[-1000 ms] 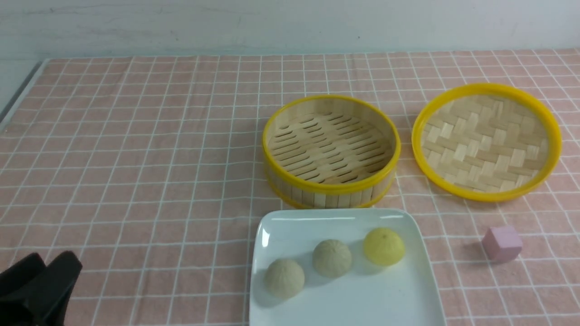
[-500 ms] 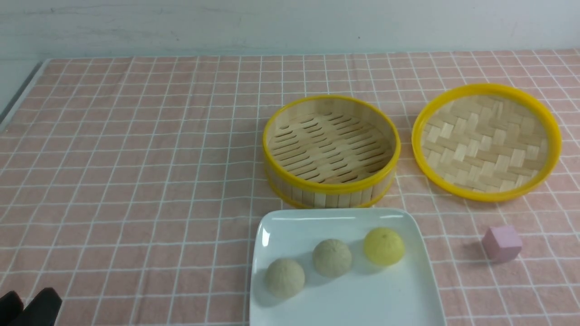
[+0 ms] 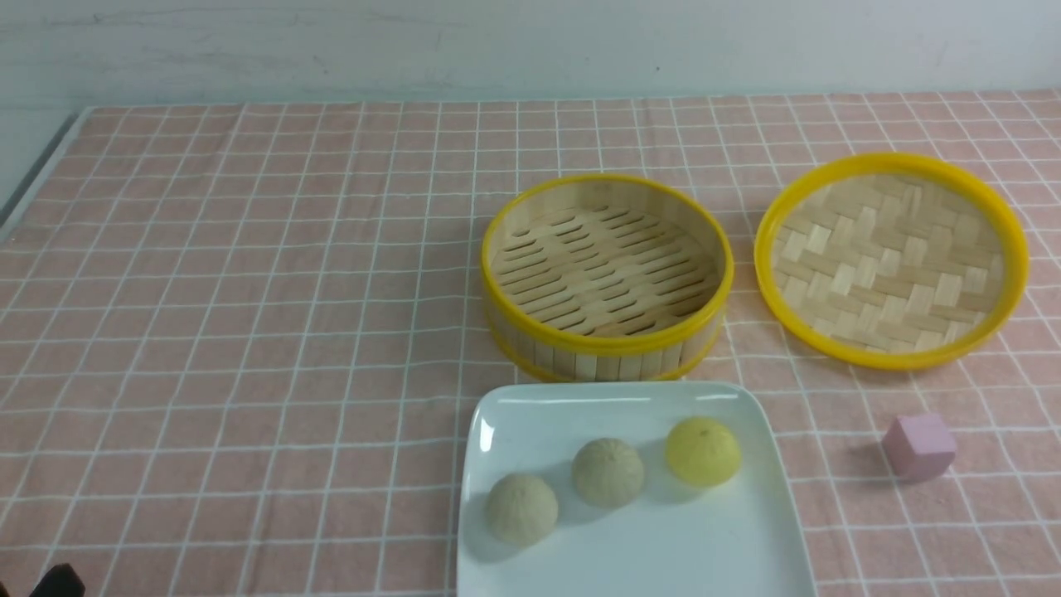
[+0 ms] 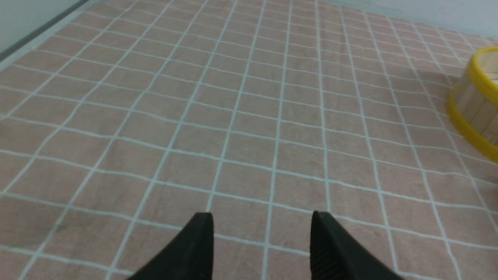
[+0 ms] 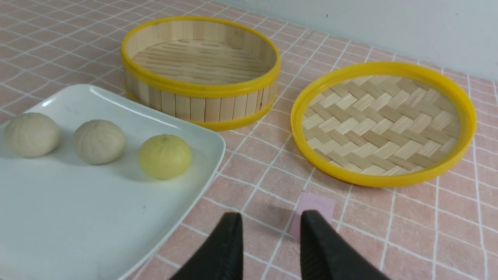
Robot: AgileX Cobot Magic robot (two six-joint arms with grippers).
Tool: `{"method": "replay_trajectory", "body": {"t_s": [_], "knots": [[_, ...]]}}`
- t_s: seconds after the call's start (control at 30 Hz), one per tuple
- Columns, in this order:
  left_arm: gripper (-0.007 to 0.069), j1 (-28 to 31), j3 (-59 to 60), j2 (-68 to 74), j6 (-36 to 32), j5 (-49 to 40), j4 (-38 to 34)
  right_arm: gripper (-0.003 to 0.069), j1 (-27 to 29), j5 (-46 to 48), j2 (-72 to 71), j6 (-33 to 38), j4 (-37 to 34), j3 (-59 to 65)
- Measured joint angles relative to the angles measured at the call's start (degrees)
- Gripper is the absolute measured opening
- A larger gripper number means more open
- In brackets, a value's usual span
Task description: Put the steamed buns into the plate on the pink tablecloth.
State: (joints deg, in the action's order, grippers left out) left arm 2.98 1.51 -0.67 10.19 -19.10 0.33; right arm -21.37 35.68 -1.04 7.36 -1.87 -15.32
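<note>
Three buns [image 3: 608, 475] sit in a row on the plate [image 3: 663, 555], two beige and one yellow [image 3: 702, 451], none touching another. The plate lies on the pink cloth [image 3: 249, 290], just in front of the empty steamer [image 3: 606, 275], with the woven lid [image 3: 890, 259] to the steamer's right and a pink cube [image 3: 918, 447] near the plate's right edge. None of these has moved since the earlier frames.

What differs is the left gripper [image 4: 262, 249]: a second ago its black body stood well up in the front view's lower left corner; now only a sliver [image 3: 60, 582] remains at the very bottom edge. Its fingers [image 4: 196, 249] are spread with nothing between them, above bare cloth; the steamer's wall [image 4: 476, 101] lies far ahead and off to its right, the plate outside its wrist view.

The right gripper [image 5: 270, 249] does not show in the front view. In its wrist view the fingers [image 5: 223, 252] stand partly apart and empty, the cube [image 5: 317, 206] just ahead of them, the plate and buns to the left, the lid beyond.
</note>
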Motion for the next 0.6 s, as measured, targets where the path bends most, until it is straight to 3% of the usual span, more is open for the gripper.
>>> {"method": "replay_trajectory", "body": {"t_s": [0.17, 0.6], "knots": [[0.0365, 0.66, 0.02, 0.0, -0.16, -1.65, 3.59, 0.0239, 0.0, 0.0, 0.0, 0.0, 0.0, 0.0], [0.0365, 0.68, -0.07, 0.0, -1.3, -2.0, 4.0, 0.0239, 0.0, 0.0, 0.0, 0.0, 0.0, 0.0]]}}
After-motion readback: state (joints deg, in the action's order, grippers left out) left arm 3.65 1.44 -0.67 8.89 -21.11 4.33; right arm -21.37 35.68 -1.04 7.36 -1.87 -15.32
